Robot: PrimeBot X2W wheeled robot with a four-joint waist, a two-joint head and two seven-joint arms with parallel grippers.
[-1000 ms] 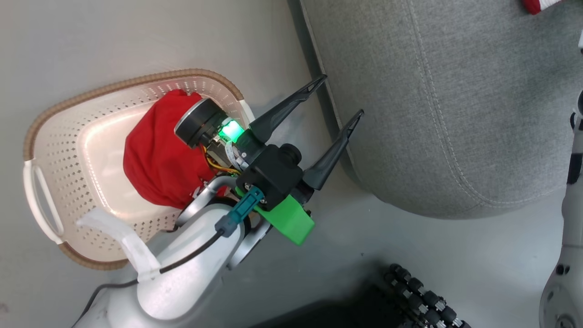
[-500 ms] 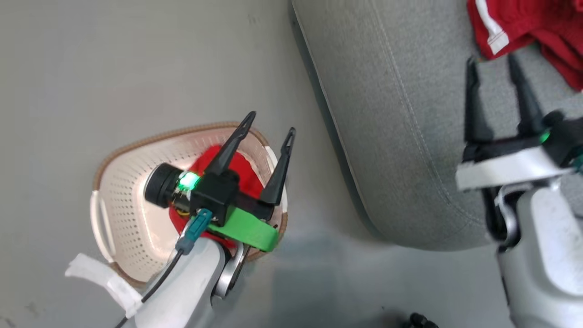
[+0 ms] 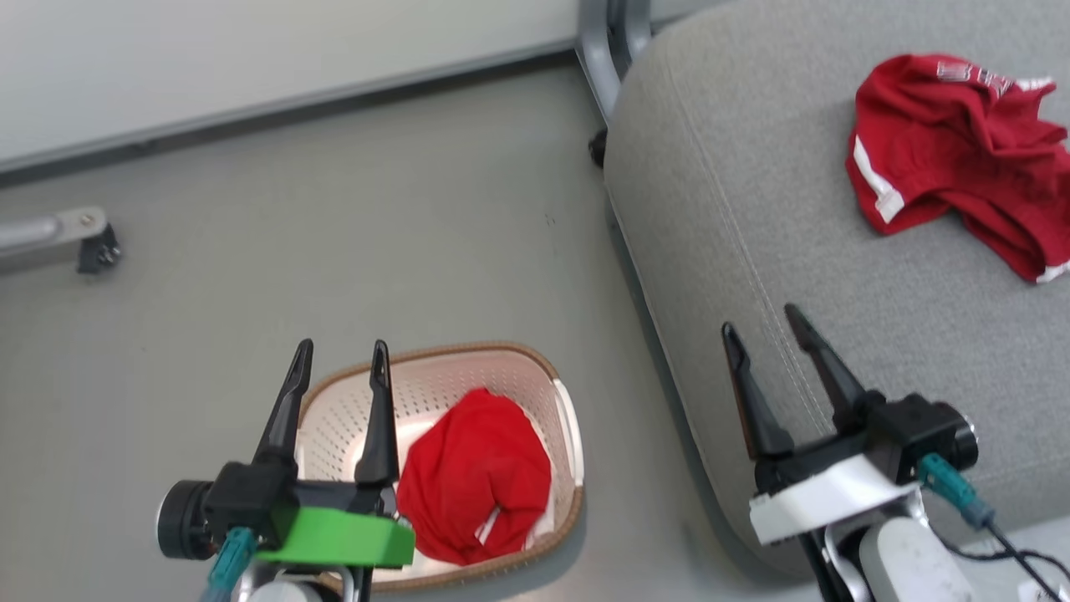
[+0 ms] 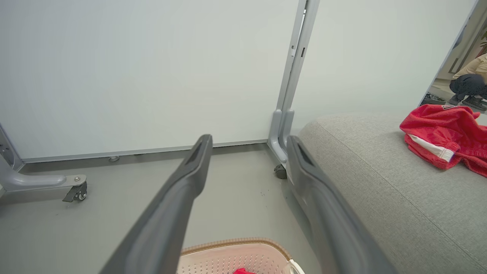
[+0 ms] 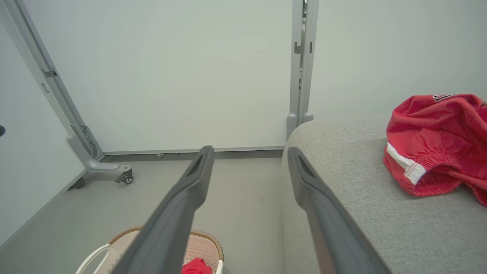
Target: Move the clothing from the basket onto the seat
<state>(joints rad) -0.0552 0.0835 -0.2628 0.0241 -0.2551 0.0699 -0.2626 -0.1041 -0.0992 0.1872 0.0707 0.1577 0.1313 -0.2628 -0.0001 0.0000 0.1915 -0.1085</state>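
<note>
The left gripper [image 3: 342, 349] hangs with its two dark fingers spread wide and nothing between them, above the left edge of the basket [image 3: 468, 349]. The right gripper [image 3: 759, 322] is also spread and empty. It hovers over the front edge of the seat [image 3: 752, 209]. The basket stands on the grey floor [image 3: 334, 234] near the seat, and a bunched red garment [image 3: 472, 477] lies inside it. A second red garment [image 3: 945, 150], with a white stripe and trim, lies crumpled on the seat's far right side, well apart from both grippers. Beyond them is a pale wall panel [image 3: 251, 50] and a grey wheeled foot [image 3: 92, 242].
</note>
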